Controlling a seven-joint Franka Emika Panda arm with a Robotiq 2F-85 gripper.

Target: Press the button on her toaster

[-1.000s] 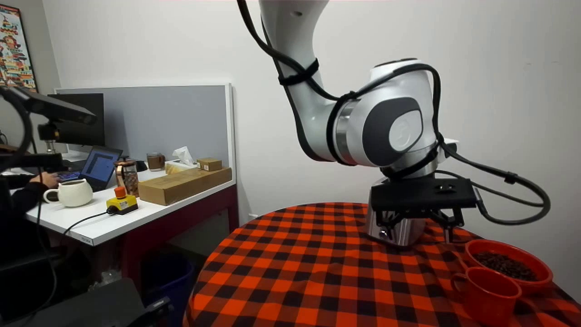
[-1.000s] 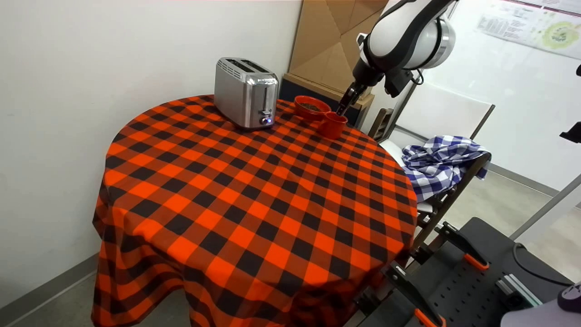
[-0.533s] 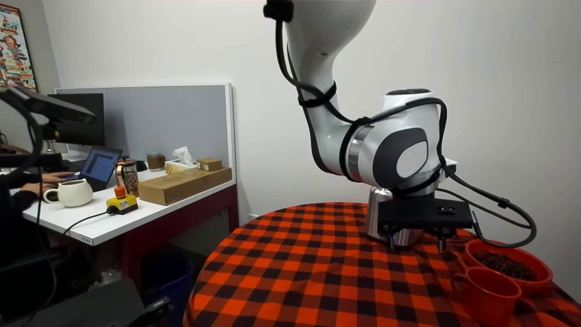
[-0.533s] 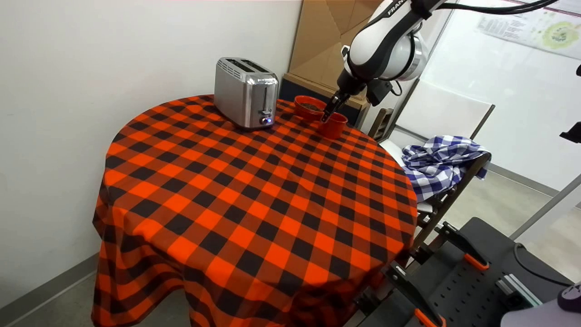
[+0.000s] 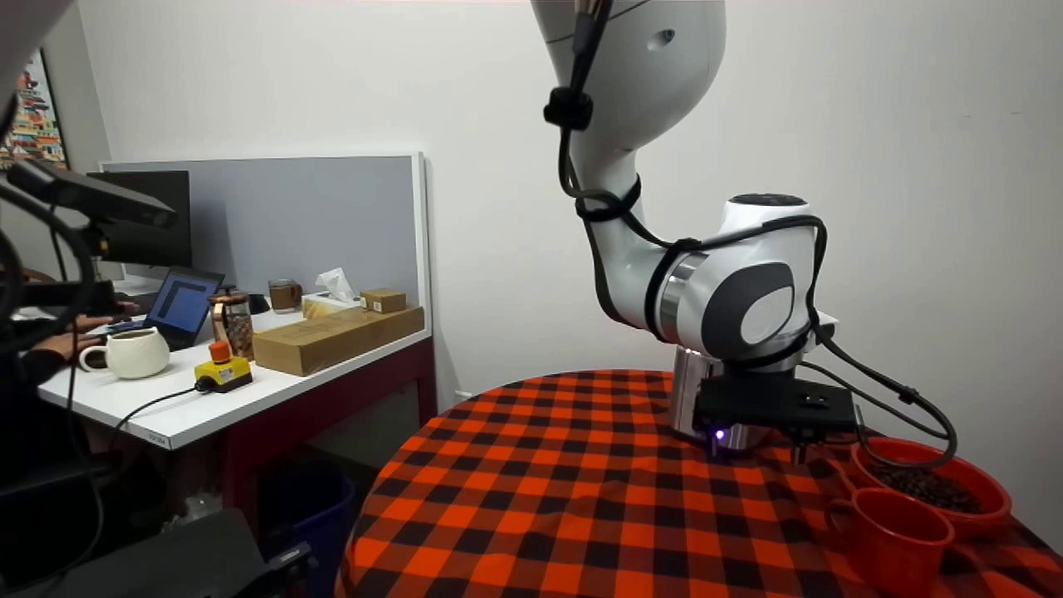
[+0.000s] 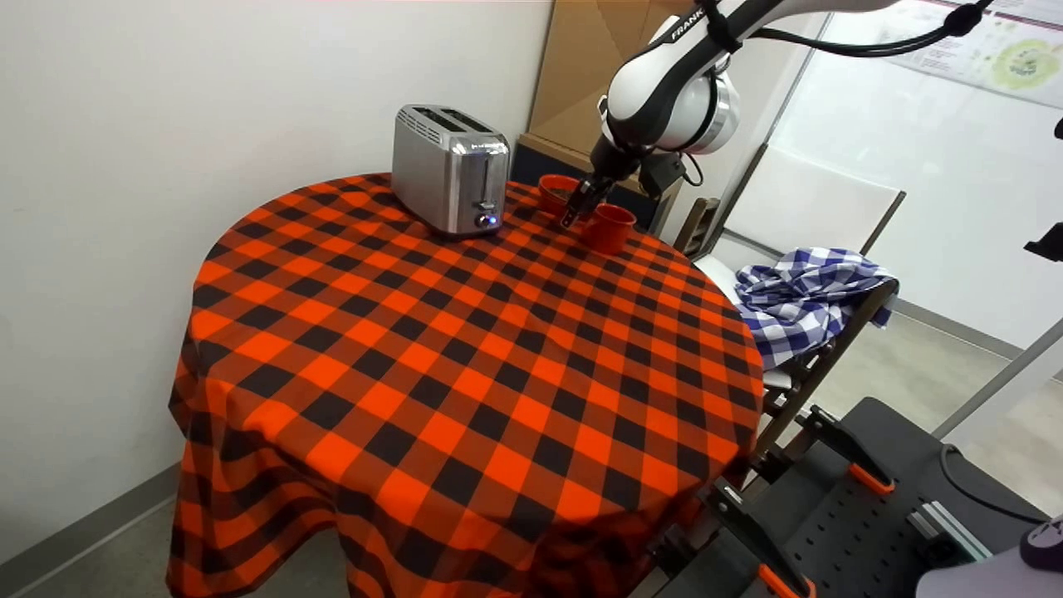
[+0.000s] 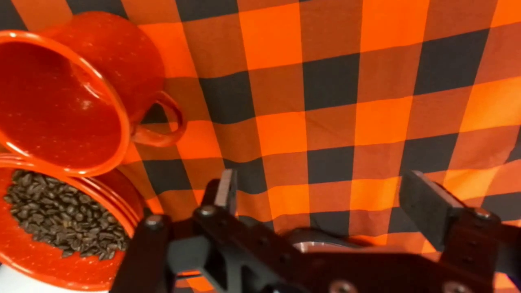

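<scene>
1. In an exterior view, we see the gripper [image 5: 756,452] over the red-and-black checked table [image 5: 565,498], partly hiding the toaster [image 5: 688,382] near the far edge; a red mug [image 5: 897,548] and a bowl [image 5: 992,497] of beans [image 5: 930,488] sit at the right edge.
2. In an exterior view, the toaster stands near the far edge, its blue-lit control [image 6: 487,221] low on one end; the gripper is apart from it.
3. In the wrist view, we see the fingers [image 7: 425,203] spread wide above the table.

Silver metal two-slot toaster [image 6: 436,174], round blue-lit button [image 6: 486,221] low on its end, red-and-black checked tablecloth [image 6: 465,365] beneath, black gripper [image 6: 570,219] slanted downward near a red cylindrical mug [image 6: 613,236], round red bowl [image 6: 548,204] behind, blue-and-white checked cloth [image 6: 810,286] on white-backed chair [image 6: 822,199]
</scene>
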